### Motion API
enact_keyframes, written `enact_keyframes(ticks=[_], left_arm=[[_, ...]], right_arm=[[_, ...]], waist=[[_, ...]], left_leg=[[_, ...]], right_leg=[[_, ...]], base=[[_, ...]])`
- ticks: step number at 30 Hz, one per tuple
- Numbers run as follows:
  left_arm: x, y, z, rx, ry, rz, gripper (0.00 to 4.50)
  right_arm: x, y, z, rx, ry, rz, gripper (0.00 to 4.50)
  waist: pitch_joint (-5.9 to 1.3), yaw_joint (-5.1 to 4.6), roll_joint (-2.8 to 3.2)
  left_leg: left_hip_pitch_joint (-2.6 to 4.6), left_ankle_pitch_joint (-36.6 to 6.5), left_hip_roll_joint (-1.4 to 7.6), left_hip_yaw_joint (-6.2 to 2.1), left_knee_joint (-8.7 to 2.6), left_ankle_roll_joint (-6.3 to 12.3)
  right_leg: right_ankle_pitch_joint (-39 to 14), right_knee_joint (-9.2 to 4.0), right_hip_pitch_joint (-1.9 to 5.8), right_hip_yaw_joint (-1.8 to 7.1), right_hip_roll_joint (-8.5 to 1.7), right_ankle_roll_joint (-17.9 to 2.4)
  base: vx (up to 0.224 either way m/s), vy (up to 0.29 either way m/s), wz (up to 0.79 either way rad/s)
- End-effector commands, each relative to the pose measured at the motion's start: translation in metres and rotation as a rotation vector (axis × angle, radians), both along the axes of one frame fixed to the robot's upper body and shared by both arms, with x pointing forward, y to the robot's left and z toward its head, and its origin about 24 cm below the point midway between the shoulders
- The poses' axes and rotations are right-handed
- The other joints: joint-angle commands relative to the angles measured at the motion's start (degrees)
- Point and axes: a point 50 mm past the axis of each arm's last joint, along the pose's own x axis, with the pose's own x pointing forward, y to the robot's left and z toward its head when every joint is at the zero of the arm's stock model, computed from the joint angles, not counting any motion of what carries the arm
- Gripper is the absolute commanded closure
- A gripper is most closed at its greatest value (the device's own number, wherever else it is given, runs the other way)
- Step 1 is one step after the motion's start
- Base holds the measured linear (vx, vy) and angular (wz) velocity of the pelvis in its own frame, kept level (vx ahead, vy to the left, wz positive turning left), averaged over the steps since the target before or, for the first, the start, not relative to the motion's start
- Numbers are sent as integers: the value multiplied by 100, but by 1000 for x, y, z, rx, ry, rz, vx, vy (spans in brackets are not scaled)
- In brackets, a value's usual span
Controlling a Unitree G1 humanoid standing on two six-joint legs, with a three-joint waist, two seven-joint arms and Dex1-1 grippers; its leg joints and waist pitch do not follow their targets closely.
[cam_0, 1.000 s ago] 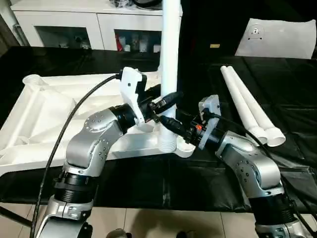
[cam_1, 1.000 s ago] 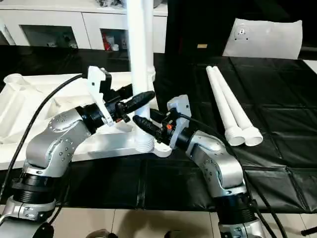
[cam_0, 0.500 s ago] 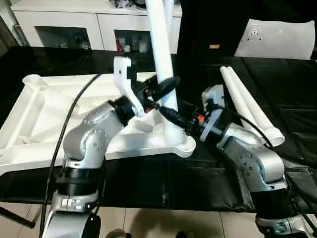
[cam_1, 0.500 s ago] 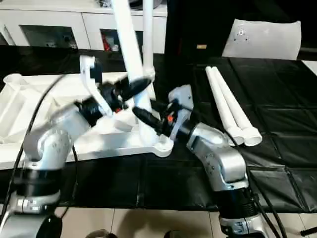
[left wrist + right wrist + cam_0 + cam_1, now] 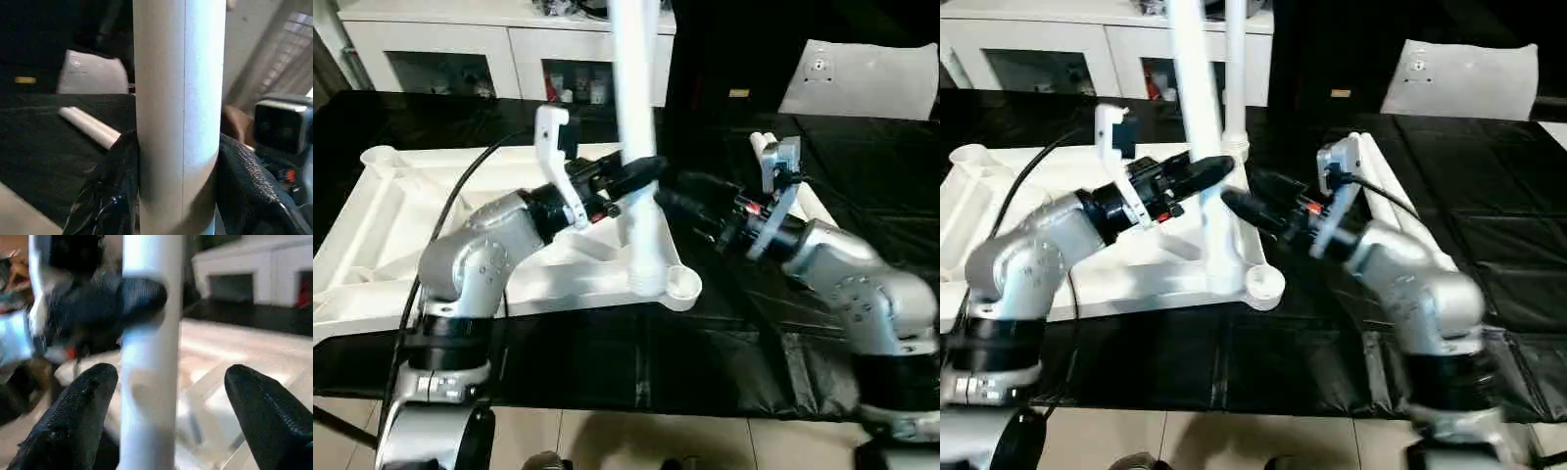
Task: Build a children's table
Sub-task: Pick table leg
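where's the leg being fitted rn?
The leg stands nearly upright, clamped in the left gripper, its threaded end beside the table top's near right corner socket; the right gripper is just right.

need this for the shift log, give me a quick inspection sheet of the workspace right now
surface: black covered bench, tiled floor below.
job's things: table top lies underside up; one leg leans over the near corner socket; two spare legs lie side by side.
clutter: flat white panel at the back.
grippers: left gripper shut on that leg; right gripper open, apart from it.
cables: black cable over the left arm.
surroundings: white cabinets with glass doors.
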Motion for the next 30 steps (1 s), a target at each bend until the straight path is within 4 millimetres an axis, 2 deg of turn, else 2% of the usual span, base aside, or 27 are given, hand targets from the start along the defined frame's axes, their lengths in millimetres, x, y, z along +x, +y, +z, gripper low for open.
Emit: enact_keyframes(ticks=[1, 3, 4, 8, 11, 18, 19, 22, 24, 28, 30], left_arm=[[-4, -5, 10, 4, -36, -95, 265], [-7, -7, 13, 16, -64, -153, 265], [-8, -8, 14, 17, -72, -169, 265], [-13, -11, 19, 21, -123, -260, 265], [-15, -14, 22, 8, -156, -309, 265], [-20, -17, 23, 8, -172, -401, 265], [-21, -18, 23, 9, -175, -410, 265], [-21, -19, 23, 13, -181, -424, 265], [-21, -20, 24, 16, -183, -431, 265], [-21, -22, 24, 22, -188, -446, 265], [-20, -23, 24, 26, -190, -452, 265]], right_arm=[[-3, 2, 4, -18, 13, 92, 54], [-6, 2, 4, -24, 30, 149, 54], [-7, 3, 4, -27, 32, 165, 54], [-11, 5, 2, -40, 53, 256, 54], [-13, 7, -2, -55, 63, 306, 54], [-15, 11, -5, -84, 65, 391, 54], [-16, 11, -7, -102, 64, 402, 83], [-16, 11, -11, -136, 59, 412, 93], [-16, 11, -12, -143, 57, 417, 129], [-17, 14, -14, -152, 53, 435, 149], [-17, 15, -15, -154, 52, 439, 173]], waist=[[-467, 22, -97], [-464, 20, -120], [-458, 22, -100], [-458, 23, -125], [-454, 22, -156], [-457, 18, -178], [-461, 21, -179], [-456, 18, -180], [-451, 18, -184], [-456, 18, -183], [-458, 16, -181]], left_leg=[[8, -263, 107, 11, -330, 301], [7, -280, 108, 10, -332, 327], [15, -307, 114, 12, -332, 317], [17, -317, 127, 6, -334, 287], [20, -333, 135, 6, -336, 265], [21, -348, 143, 6, -335, 249], [19, -338, 142, 7, -331, 250], [19, -339, 144, 6, -332, 227], [21, -385, 144, 5, -333, 210], [20, -375, 142, 4, -326, 220], [14, -355, 141, 2, -326, 222]], right_leg=[[-1153, -379, 398, 237, -342, -965], [-1241, -388, 398, 234, -344, -944], [-1303, -390, 387, 239, -349, -943], [-1344, -387, 385, 231, -357, -961], [-1338, -387, 382, 233, -364, -977], [-1233, -369, 387, 238, -365, -1042], [-1239, -364, 391, 242, -370, -1038], [-1279, -368, 387, 240, -369, -1035], [-1353, -375, 388, 242, -370, -1019], [-1368, -375, 389, 240, -366, -1003], [-1314, -369, 392, 239, -364, -1021]], base=[[0, 0, 0], [0, 0, 0], [0, 0, 0], [0, 0, 0], [0, 0, 0], [0, 0, 0], [0, 0, 0], [0, 0, 0], [0, 0, 0], [0, 0, 0], [0, 0, 0]])
